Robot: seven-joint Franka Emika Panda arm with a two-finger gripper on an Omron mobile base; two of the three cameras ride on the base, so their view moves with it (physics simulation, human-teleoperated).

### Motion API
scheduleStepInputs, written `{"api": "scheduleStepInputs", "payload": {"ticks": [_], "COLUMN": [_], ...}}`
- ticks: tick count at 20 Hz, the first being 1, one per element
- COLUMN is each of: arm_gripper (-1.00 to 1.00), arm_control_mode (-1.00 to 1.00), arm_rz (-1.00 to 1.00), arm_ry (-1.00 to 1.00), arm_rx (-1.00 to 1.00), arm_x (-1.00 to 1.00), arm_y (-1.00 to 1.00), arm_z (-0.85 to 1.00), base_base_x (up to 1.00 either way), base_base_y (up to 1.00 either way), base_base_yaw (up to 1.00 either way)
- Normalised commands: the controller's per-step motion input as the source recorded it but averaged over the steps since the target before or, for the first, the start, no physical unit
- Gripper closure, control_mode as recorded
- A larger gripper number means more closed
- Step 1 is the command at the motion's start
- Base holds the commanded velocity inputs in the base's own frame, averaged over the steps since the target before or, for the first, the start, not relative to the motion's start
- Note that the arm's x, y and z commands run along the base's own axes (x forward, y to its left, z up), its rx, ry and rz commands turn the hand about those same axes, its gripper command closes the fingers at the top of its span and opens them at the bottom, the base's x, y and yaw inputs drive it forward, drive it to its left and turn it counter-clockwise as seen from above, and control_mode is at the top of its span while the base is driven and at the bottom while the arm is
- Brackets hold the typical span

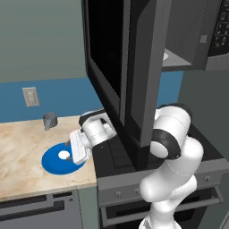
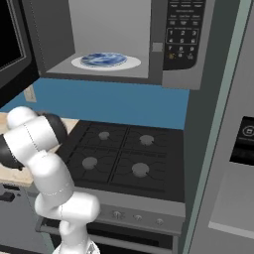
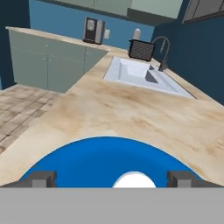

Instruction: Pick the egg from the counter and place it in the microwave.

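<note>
Your tool (image 3: 112, 179) hangs low over the blue plate (image 1: 53, 162) with its jaws spread wide, one fingertip (image 3: 40, 178) on each side of the egg (image 3: 134, 180) and nothing gripped yet. The egg sits on that plate, near the right end of the bench (image 1: 22, 147) and toward its front edge, just beside the black stove top (image 2: 121, 156). The main risk, as I judge it, is the egg itself: it is small, round and smooth, so if you close off-centre or too high it can squirt out, roll across the plate and off the bench edge. Closing too low could catch the plate rim instead. After the lift, watch the open microwave (image 2: 149, 39) door (image 1: 134, 67), which hangs right above your arm; a straight rise could strike it. Inside, a patterned dish (image 2: 105, 60) already occupies the floor, so the egg may roll on landing. In the hand view the egg's lower half is cut off, so you cannot judge tip height against it. A small grey cup (image 1: 49, 120) stands near the back wall, well apart.
</note>
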Motion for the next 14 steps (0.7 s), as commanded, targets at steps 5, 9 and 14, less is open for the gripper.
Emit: {"api": "scheduleStepInputs", "payload": {"ticks": [5, 9, 14], "arm_gripper": [-1.00, -1.00, -1.00], "arm_control_mode": [-1.00, -1.00, -1.00], "arm_rz": [0.00, 0.00, 0.00], "arm_ry": [-0.05, -0.08, -0.05], "arm_rx": [0.00, 0.00, 0.00], "arm_x": [0.18, 0.32, 0.29], "arm_y": [0.00, 0.00, 0.02], "arm_z": [-0.20, -0.03, -0.10], "base_base_x": [0.00, 0.00, 0.00], "base_base_y": [0.00, 0.00, 0.00], "base_base_yaw": [0.00, 0.00, 0.00]}}
